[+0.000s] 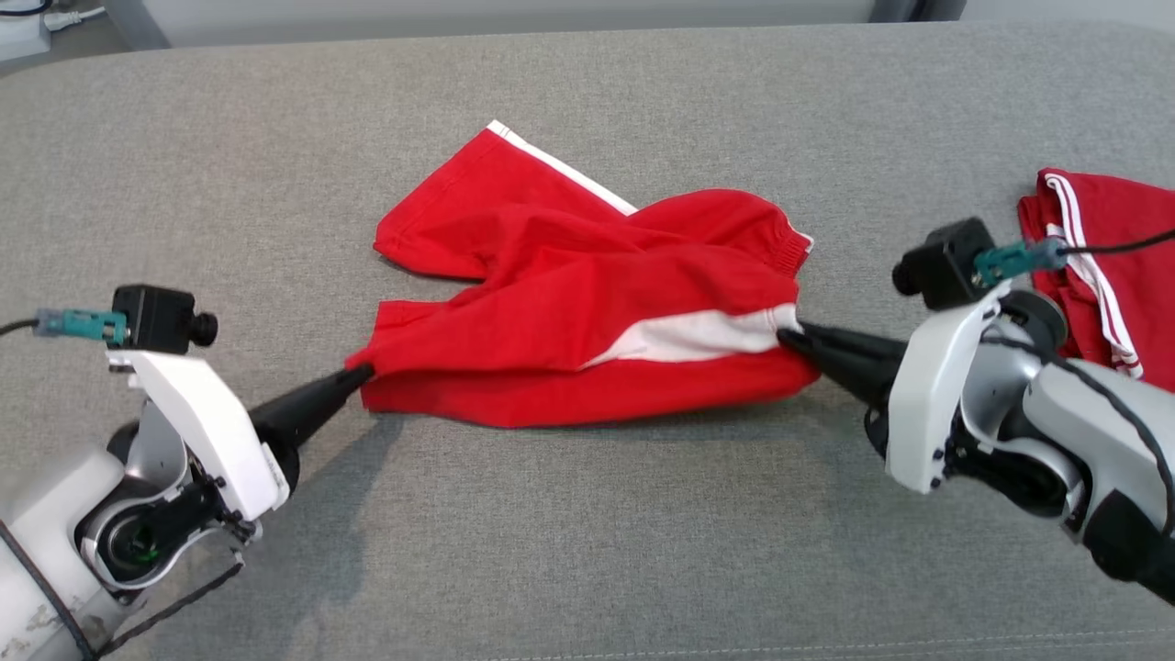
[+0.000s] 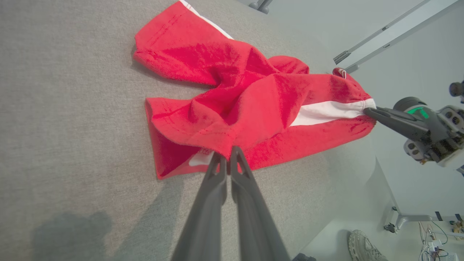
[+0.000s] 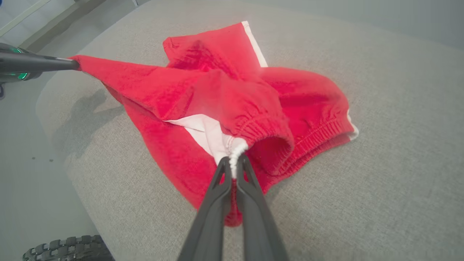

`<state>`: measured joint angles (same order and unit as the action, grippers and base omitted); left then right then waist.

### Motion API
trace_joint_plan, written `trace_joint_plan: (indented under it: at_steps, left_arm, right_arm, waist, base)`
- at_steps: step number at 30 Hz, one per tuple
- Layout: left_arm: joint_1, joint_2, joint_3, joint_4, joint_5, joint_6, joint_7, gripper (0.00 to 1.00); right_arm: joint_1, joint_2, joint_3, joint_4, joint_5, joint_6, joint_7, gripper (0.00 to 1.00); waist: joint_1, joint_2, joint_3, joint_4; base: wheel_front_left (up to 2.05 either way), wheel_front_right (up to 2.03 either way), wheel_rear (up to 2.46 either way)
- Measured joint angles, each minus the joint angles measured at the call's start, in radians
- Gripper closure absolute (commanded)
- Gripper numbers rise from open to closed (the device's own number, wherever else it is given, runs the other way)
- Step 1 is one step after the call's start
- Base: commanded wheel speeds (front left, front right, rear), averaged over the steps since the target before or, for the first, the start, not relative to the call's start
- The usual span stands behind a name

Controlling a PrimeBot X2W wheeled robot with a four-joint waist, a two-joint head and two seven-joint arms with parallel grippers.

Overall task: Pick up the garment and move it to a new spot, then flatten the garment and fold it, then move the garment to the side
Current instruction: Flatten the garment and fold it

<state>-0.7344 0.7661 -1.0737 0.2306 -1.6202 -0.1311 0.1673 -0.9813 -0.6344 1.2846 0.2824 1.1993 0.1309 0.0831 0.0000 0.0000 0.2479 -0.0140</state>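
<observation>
As it sags between them, red garment [image 1: 569, 303], left tool [image 1: 364, 373] pinching its hem [image 2: 214, 143], right tool [image 1: 788, 337] pinching its white waistband [image 3: 237, 146].

Cushion [image 1: 587, 551] lies bare across lower frame and upper left; shorts [image 1: 569, 303] block centre, red pile [image 1: 1120, 257] right edge.

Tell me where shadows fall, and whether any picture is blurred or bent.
Head view: sharp; soft shadow on the grey surface below the red shorts. Left wrist view: darker shadow at lower left, wide-angle stretch. Right wrist view: shadow left of the shorts, the near jaws loom large.
</observation>
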Motion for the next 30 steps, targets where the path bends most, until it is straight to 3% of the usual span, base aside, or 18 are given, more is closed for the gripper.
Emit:
trace_joint_plan:
  at_steps: [5,11,18,27,30]
  left_arm:
    - [0.018,0.022,0.013,0.005,-0.040,0.000,0.049,1.00]
    - [0.053,0.045,-0.052,-0.026,0.044,0.000,0.087,1.00]
    - [0.228,0.037,-0.115,-0.159,0.115,0.000,-0.057,1.00]
    - [0.249,0.072,-0.100,-0.212,0.145,0.009,-0.109,1.00]
    - [0.229,0.059,-0.105,-0.214,0.150,0.011,-0.070,1.00]
  right_arm:
    - [0.030,-0.004,0.007,-0.025,0.007,0.000,0.022,1.00]
    - [0.054,0.008,0.005,-0.039,-0.009,0.000,0.026,1.00]
    - [0.173,-0.028,0.010,-0.111,0.068,0.000,0.040,1.00]
    - [0.207,-0.064,-0.006,-0.138,0.087,0.000,0.048,1.00]
    - [0.205,-0.052,-0.018,-0.123,0.087,0.000,0.052,1.00]
  waist:
    - [0.0000,0.0000,-0.012,-0.008]
    - [0.0000,0.0000,-0.036,-0.024]
    - [0.0000,0.0000,-0.087,-0.026]
    - [0.0000,0.0000,-0.102,-0.024]
    - [0.0000,0.0000,-0.071,-0.024]
  base:
    - [0.00,0.00,0.00]
    - [0.00,0.00,0.00]
    - [0.00,0.00,0.00]
    - [0.00,0.00,0.00]
    - [0.00,0.00,0.00]
